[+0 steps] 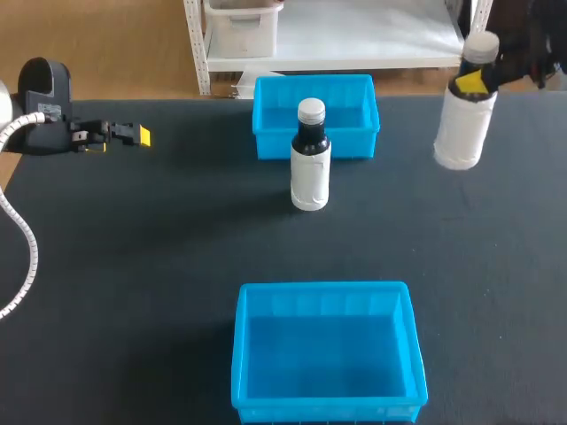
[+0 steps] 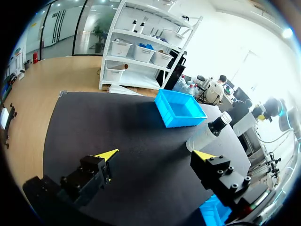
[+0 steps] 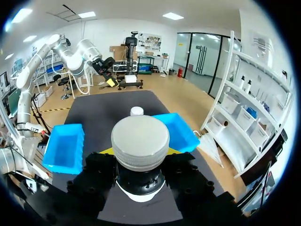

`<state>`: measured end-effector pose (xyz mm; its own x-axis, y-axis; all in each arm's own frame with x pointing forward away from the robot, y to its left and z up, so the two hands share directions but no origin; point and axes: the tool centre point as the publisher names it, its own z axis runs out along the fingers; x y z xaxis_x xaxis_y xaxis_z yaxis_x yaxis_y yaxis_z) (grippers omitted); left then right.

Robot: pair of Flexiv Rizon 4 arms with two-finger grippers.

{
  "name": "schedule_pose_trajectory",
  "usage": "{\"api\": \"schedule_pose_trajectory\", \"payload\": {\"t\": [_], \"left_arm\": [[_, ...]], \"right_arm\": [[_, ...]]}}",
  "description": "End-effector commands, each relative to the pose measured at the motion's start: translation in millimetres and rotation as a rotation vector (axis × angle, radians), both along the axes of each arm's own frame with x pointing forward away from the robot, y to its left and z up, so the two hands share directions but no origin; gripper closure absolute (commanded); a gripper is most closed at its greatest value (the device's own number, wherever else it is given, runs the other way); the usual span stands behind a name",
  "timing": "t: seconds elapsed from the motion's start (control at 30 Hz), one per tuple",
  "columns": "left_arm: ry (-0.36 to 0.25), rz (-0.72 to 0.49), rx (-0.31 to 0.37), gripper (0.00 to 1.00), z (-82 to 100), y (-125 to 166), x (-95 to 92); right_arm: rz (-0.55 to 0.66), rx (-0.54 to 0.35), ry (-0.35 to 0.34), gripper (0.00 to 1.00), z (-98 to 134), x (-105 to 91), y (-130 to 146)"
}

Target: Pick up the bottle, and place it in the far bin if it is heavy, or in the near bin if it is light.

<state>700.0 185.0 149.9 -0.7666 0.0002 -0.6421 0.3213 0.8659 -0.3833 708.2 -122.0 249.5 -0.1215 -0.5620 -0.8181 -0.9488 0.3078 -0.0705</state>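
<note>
Our right gripper (image 1: pixel 469 84) is clenched on the held bottle (image 1: pixel 462 128), which is white-bodied with a dark neck and a grey cap. A yellow tip presses the neck from either side. The held bottle hangs cap uppermost above the table (image 1: pixel 133 266), well off to the right of the far bin (image 1: pixel 270 144) and about level with it.

From the right wrist, the grey cap of the held bottle (image 3: pixel 140 141) sits between the fingers of the right gripper (image 3: pixel 140 153). The far bin (image 3: pixel 186 136) lies ahead and to one side of it.

A second bottle of the same kind, the standing bottle (image 1: pixel 310 173), is upright on the table just in front of the far bin's near wall, around its middle. We cannot tell whether it touches that wall. Its cap (image 3: pixel 137 111) shows from the right wrist just beside the far bin.

The near bin (image 1: pixel 239 354) lies well apart from the far bin, straight across the table on the near side of the standing bottle, and is the same blue.

Our left gripper (image 1: pixel 137 135) is released, well to the left of the far bin and level with its near wall. From its own wrist, the left gripper (image 2: pixel 157 155) has its yellow tips spread wide with only dark table between them. The far bin (image 2: pixel 174 121) and the standing bottle (image 2: pixel 207 134) lie ahead of it.
</note>
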Motion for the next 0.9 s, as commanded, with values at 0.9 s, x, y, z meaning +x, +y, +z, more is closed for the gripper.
{"api": "schedule_pose_trajectory", "payload": {"t": [0.9], "left_arm": [[0.0,0.0,0.0,0.0,0.0,0.0,0.0]], "right_arm": [[0.329,0.057,0.006,1.0,0.3,175.5,112.8]]}}
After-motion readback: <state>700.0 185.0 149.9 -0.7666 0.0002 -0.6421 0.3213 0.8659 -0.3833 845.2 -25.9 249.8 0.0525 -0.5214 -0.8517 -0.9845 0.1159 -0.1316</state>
